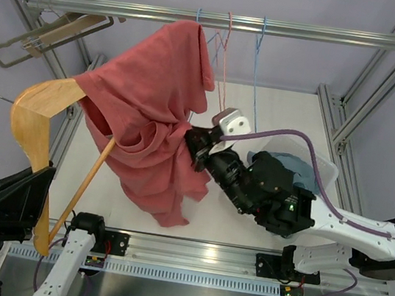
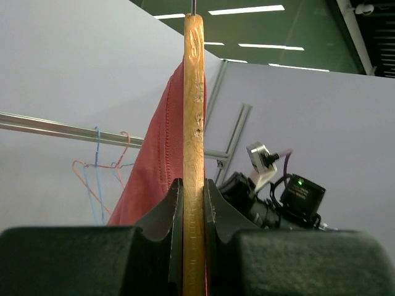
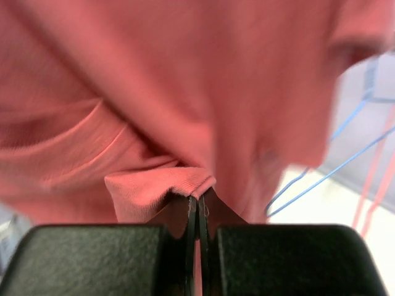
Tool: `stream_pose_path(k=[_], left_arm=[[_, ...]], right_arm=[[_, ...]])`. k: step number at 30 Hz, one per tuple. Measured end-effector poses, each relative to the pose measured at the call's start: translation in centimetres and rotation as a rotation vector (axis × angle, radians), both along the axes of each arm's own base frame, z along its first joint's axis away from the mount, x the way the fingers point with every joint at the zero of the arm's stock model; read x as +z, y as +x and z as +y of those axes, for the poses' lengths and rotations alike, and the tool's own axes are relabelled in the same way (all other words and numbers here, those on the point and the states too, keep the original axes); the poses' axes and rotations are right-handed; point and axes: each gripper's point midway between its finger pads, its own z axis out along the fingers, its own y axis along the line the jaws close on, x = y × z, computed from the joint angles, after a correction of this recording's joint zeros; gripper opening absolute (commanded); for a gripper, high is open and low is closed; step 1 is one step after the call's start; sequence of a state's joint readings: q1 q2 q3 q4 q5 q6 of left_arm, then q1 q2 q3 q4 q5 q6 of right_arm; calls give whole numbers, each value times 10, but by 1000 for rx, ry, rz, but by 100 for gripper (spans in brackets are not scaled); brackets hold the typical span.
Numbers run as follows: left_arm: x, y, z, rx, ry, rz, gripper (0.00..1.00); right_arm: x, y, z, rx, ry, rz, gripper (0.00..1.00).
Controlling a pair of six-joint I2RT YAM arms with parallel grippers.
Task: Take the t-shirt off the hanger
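Red cloth is pinched in the clenched right hand (image 3: 199,206), a small fold of the t-shirt (image 3: 154,185) nipped at its tip. Outward from there the fabric is draped slack and creased, so it is judged light, soft and apt to stretch or slip; a hem or seam is judged the firmer hold. The left hand (image 2: 194,188) is clamped on one end of the stiff wooden hanger (image 2: 193,92), whose far arm is covered by the shirt.

one red t-shirt (image 1: 152,104), two robot arms (image 1: 280,194)
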State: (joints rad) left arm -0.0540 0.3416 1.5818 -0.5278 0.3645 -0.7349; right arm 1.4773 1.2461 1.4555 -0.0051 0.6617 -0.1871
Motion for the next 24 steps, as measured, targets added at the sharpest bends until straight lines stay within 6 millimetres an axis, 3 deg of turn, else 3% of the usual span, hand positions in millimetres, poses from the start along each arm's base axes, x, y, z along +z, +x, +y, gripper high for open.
stream_pose_path(k=[3,4,5,8,13,17,21,22,24], left_arm=[[0,-4,-3,-35,6,-2,0],[0,-4,-4,-44,7,-1,0],[-1,-5,-5,-53,8,1,0],[-2,-8,-8,-82,15,7,0],[-4,-11,-11,-114,24,11,0],[-6,-9,-11,-117,27,22,0],[-10,-9,-11,-124,28,29,0],[-10,-9,-11,-125,28,31,0],[-10,-9,-10,-128,31,29,0]], right_arm=[[26,28,-21,-72,88,-19,28],[30,38,-26,-95,111,-19,41],[34,47,-31,-114,133,-19,65],[36,60,-30,-117,158,-17,96],[26,67,4,0,182,4,100],[20,50,48,227,211,16,93],[22,12,77,487,238,17,32],[24,2,79,547,246,23,11],[29,-12,79,617,268,27,0]])
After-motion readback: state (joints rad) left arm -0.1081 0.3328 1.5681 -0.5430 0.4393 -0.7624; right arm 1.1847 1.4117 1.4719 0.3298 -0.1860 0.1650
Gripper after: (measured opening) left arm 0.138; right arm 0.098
